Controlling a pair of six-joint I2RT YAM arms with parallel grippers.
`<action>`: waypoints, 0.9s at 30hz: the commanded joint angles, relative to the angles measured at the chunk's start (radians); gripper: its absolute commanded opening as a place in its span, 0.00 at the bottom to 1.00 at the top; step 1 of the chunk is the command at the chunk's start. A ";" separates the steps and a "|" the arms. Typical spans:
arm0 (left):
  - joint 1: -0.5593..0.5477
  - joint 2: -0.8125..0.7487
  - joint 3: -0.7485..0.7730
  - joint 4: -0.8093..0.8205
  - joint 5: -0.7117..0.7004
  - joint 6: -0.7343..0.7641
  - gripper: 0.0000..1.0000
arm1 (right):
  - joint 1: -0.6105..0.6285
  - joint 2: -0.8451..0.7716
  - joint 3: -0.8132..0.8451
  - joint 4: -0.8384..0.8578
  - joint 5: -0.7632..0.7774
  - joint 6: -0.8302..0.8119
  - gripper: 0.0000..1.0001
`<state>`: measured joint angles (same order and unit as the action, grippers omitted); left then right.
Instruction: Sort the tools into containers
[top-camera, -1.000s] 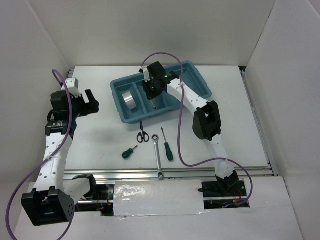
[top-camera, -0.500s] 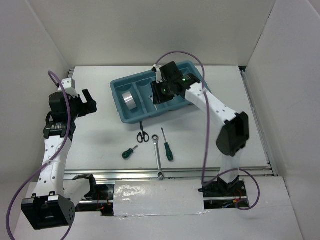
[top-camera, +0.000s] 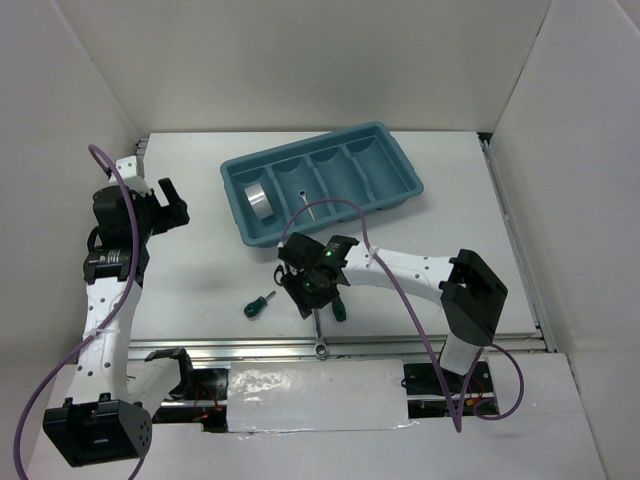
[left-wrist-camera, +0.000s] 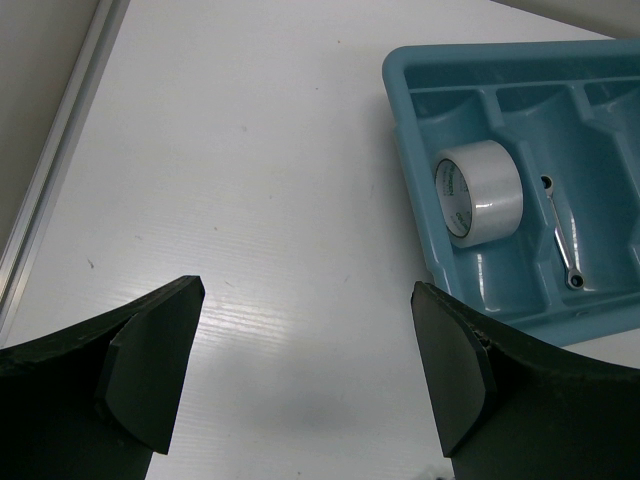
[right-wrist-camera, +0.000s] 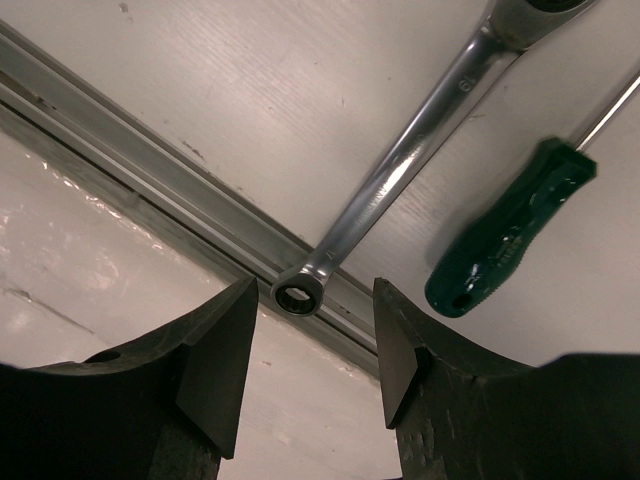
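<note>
Left fingers (top-camera: 172, 203) spread wide, holding nothing, over worktop (top-camera: 200, 270) left of tray (top-camera: 395, 190). Right fingers (top-camera: 310, 285) partway apart, gripping nothing, low above long wrench (right-wrist-camera: 400, 165), whose ring end lies on near rail (right-wrist-camera: 150, 165). Long screwdriver (right-wrist-camera: 510, 230) just beside it. I see tape roll (left-wrist-camera: 480, 192) in tray's leftmost compartment, short wrench (left-wrist-camera: 560, 235) in next. Stubby screwdriver (top-camera: 259, 305) on worktop.

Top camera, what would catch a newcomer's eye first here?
The teal tray at the far side of the table, with a silver tape roll in its leftmost compartment and a short wrench in the next. Then the right claw, open, low over the long wrench by the table's near edge, beside a green-handled screwdriver.
</note>
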<state>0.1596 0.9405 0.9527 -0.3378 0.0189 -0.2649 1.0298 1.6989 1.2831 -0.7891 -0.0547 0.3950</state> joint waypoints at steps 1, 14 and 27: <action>0.008 -0.020 0.017 0.016 -0.013 0.006 0.99 | 0.010 0.036 -0.004 0.062 0.052 0.076 0.58; 0.011 -0.042 -0.015 0.045 -0.056 0.038 0.99 | 0.073 0.163 0.015 0.041 -0.051 0.108 0.55; 0.024 -0.029 -0.031 0.076 -0.034 0.010 0.99 | 0.070 0.011 -0.151 0.133 0.037 0.119 0.55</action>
<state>0.1738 0.9180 0.9356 -0.3130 -0.0242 -0.2398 1.1015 1.7412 1.1011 -0.6910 -0.0998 0.5018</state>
